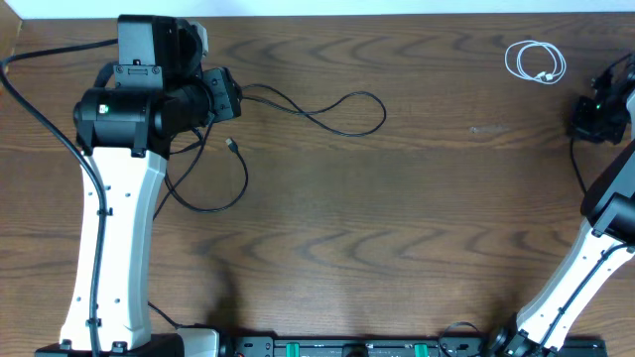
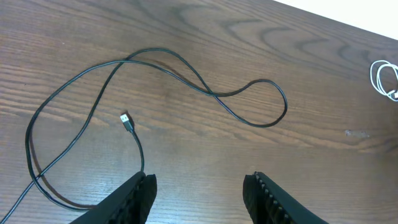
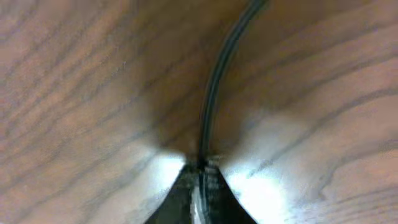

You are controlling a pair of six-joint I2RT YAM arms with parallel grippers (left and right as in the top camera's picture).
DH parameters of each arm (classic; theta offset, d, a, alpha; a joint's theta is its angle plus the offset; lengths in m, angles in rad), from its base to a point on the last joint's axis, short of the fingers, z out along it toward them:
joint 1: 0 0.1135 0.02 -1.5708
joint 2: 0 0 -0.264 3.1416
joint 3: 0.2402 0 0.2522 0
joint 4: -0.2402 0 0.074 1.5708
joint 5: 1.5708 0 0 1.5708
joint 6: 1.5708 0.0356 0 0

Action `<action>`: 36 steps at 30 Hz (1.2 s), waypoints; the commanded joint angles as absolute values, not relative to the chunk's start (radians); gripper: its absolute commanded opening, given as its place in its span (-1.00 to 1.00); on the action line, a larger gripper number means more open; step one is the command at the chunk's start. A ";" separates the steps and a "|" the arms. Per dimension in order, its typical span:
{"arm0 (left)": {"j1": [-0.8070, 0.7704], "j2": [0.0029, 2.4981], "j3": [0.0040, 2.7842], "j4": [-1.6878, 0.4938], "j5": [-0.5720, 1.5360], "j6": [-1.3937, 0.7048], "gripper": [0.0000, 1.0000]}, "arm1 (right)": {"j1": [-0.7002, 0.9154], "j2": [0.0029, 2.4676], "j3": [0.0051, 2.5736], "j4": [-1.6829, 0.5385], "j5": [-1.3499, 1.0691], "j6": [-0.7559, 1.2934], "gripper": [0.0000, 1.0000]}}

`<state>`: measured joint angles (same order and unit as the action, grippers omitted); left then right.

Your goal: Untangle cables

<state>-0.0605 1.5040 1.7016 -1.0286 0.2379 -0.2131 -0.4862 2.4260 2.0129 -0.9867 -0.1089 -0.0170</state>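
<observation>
The black cable (image 1: 347,95) lies in loose loops on the wooden table at the left, its small plug (image 1: 231,145) free; a stretch runs under my left arm. In the left wrist view the black cable (image 2: 214,94) sprawls ahead and its plug (image 2: 126,121) lies left of centre. My left gripper (image 2: 199,186) is open and empty above it, one strand passing by its left finger; it also shows in the overhead view (image 1: 223,97). The white cable (image 1: 511,59) sits coiled at the far right, apart from the black one. My right gripper (image 3: 200,171) is shut low over the table, below the coil.
A dark cord (image 3: 214,87) runs across the table away from my right fingertips; I cannot tell whether it is pinched. Thick black arm wires trail beside both arms. The white coil (image 2: 379,78) shows at the right edge of the left wrist view.
</observation>
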 commanded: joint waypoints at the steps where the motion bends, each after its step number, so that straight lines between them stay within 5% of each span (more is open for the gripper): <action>1: -0.057 1.509 1.707 -1.030 0.235 -0.222 0.01 | -0.476 2.461 1.988 -0.937 -0.112 0.014 -0.98; 17: -0.057 1.509 1.707 -1.012 0.235 -0.223 0.01 | -0.442 2.461 2.530 -0.828 -0.201 0.223 -0.98; 26: -0.057 1.509 1.707 -1.012 0.235 -0.222 0.02 | -0.391 2.461 2.655 -0.725 0.202 0.319 -0.98; 36: -0.057 1.509 1.707 -1.012 0.235 -0.222 0.01 | -0.450 2.463 2.614 -0.970 0.426 0.476 -0.98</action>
<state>-0.0605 1.5040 1.7016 -1.0130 0.2375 -0.2131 -0.4168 2.4657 2.6308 -0.9245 0.2974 0.3878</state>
